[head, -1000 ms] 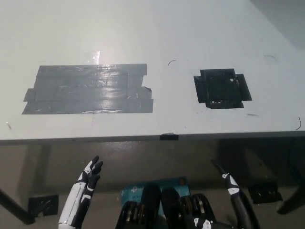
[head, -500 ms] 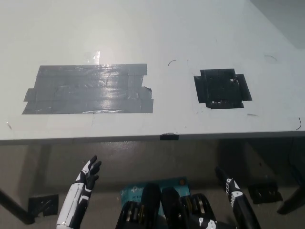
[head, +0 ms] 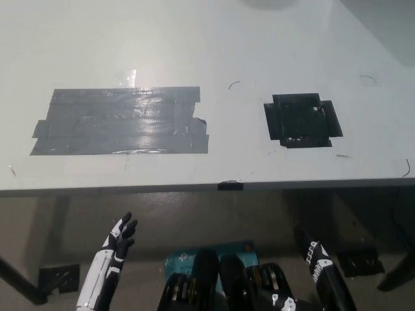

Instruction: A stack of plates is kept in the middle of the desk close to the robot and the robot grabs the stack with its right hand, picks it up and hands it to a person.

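No stack of plates shows on the white desk. A faint grey rounded shape just enters at the top edge of the desk; I cannot tell what it is. My white left hand hangs below the desk's front edge at the lower left, fingers apart and holding nothing. My black right hand sits low at the lower right, under the desk edge, with nothing in it; its fingers are too dark to read.
A wide patch of grey tape lies on the left half of the desk. A smaller black tape square is on the right half. A small black tab marks the front edge. Floor and desk legs show beneath.
My right hand has sunk lower toward the picture's bottom right. My left hand has barely moved. A grey shape has appeared at the top edge of the desk.
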`<state>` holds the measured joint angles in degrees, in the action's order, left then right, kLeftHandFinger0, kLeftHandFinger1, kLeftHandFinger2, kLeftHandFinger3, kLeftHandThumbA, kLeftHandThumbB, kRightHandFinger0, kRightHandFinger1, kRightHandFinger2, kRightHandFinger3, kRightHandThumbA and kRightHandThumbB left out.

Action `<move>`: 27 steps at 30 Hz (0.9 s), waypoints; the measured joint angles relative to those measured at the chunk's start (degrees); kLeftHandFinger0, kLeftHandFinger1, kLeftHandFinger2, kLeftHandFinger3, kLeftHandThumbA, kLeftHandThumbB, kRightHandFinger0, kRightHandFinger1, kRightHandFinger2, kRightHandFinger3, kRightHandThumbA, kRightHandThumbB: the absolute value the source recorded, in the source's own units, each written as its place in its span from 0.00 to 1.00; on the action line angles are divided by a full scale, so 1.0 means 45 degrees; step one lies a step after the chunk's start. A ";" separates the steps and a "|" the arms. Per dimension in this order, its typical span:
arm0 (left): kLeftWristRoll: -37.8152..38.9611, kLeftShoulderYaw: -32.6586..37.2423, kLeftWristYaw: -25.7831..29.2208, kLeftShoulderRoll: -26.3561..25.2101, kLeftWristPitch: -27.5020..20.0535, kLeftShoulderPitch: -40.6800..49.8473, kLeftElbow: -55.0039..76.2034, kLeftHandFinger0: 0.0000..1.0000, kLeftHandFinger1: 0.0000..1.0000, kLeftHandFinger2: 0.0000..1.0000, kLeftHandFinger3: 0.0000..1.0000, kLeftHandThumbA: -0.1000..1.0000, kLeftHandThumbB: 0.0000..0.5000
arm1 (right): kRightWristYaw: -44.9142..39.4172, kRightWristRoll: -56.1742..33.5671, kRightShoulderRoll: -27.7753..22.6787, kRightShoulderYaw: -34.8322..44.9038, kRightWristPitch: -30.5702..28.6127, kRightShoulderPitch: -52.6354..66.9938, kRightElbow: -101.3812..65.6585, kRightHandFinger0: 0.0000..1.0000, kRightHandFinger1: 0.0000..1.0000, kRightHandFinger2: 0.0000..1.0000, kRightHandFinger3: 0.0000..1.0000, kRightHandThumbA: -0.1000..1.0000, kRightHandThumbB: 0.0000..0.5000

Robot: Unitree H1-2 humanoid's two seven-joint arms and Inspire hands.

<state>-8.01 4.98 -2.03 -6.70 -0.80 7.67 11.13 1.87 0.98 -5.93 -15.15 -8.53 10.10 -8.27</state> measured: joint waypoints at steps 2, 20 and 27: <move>0.0016 0.0000 0.0000 0.0002 0.0001 -0.0001 0.0000 1.00 1.00 1.00 1.00 1.00 0.00 | -0.0049 -0.0004 0.0003 0.0068 0.0001 -0.0001 0.0001 1.00 1.00 1.00 1.00 1.00 0.58; 0.0019 -0.0446 0.0052 0.0661 0.0172 -0.0126 0.0107 1.00 1.00 1.00 1.00 1.00 0.00 | -0.0358 0.0005 0.0579 0.0343 0.0096 -0.0016 -0.0250 1.00 1.00 1.00 1.00 1.00 0.54; 0.0072 -0.0570 0.0048 0.0655 0.0019 -0.0030 -0.0214 1.00 1.00 1.00 1.00 1.00 0.00 | -0.0473 0.0005 0.0592 0.0438 0.0072 0.0020 0.0097 1.00 1.00 1.00 1.00 1.00 0.52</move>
<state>-7.68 2.42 -1.82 -3.75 -0.72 7.54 10.17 -0.26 1.00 -3.26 -13.18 -8.21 10.19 -7.83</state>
